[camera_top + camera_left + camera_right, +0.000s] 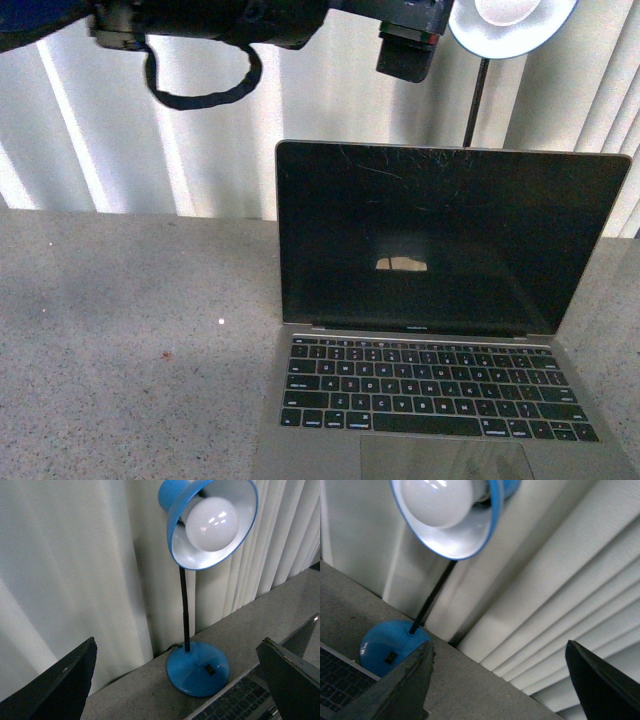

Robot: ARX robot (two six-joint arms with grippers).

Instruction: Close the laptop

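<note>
The laptop (450, 240) stands open on the grey table, right of centre in the front view. Its scratched black screen is upright and its black keyboard (430, 390) faces me. My left gripper (177, 645) is open and empty, raised above the laptop's back edge; a keyboard corner (235, 705) shows between its fingers (60, 685). My right gripper (497, 644) is open and empty, also raised behind the laptop, with a keyboard corner (337, 680) at the frame edge. Dark arm parts (230, 20) hang along the top of the front view above the screen.
A blue desk lamp (197, 667) with a white bulb stands on the table behind the laptop; its shade (512, 25) shows above the screen. White vertical blinds (200, 150) close off the back. The speckled grey table (130, 330) extends to the left.
</note>
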